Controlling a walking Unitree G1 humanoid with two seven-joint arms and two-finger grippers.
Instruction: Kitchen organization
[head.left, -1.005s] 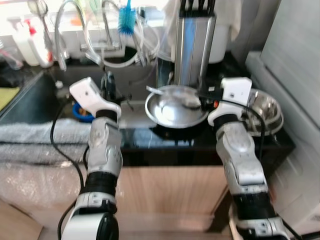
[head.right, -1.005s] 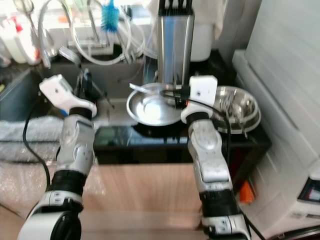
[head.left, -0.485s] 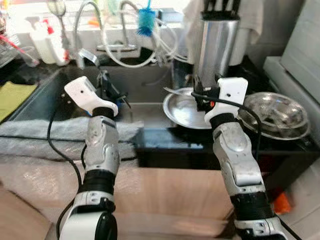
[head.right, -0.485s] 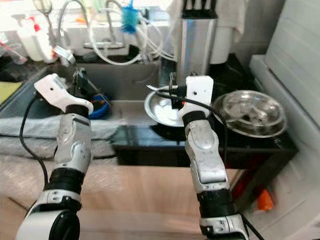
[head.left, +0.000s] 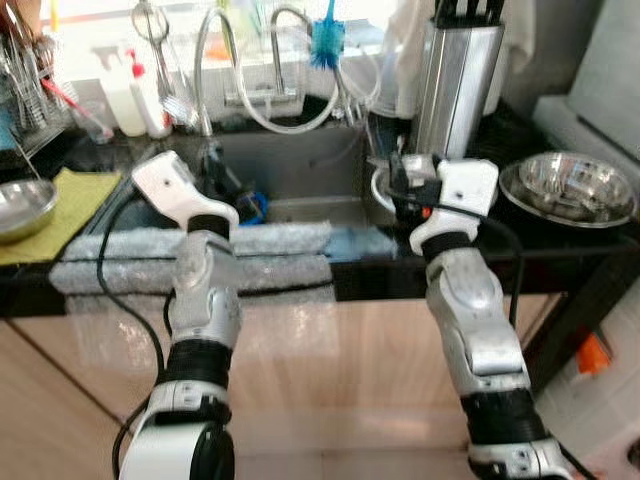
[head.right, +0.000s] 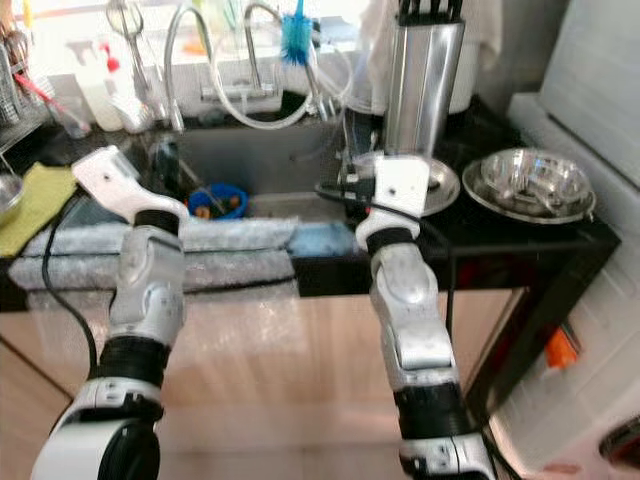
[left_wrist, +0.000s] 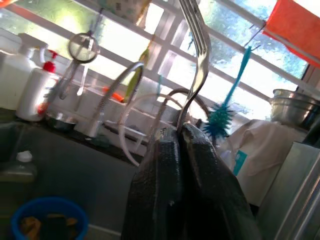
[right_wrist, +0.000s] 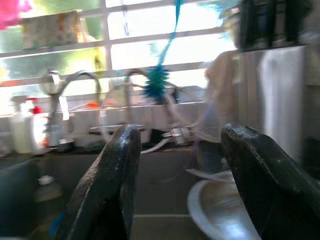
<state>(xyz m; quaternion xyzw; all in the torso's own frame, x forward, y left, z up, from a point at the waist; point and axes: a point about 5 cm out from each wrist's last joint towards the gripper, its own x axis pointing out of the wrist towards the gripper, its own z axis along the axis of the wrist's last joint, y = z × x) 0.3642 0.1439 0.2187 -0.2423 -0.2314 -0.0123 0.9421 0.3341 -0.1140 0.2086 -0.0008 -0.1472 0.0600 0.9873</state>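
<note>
My left gripper is shut on the handle of a silver fork, whose tines point up. In the eye views this gripper hangs over the front of the sink. My right gripper is open with nothing between its fingers. It is at the sink's right end, by the near edge of a flat steel plate on the black counter. The steel plate lies beyond it in the right wrist view.
A steel knife block stands behind the plate, a steel bowl to its right. A blue bowl sits in the sink. Grey towels drape the front edge. A yellow cloth with a steel bowl lies far left.
The whole view has shifted back and leftwards, so the camera moved. The right gripper, over the steel plate a second ago, now stands at its near edge. The left still holds the fork.
</note>
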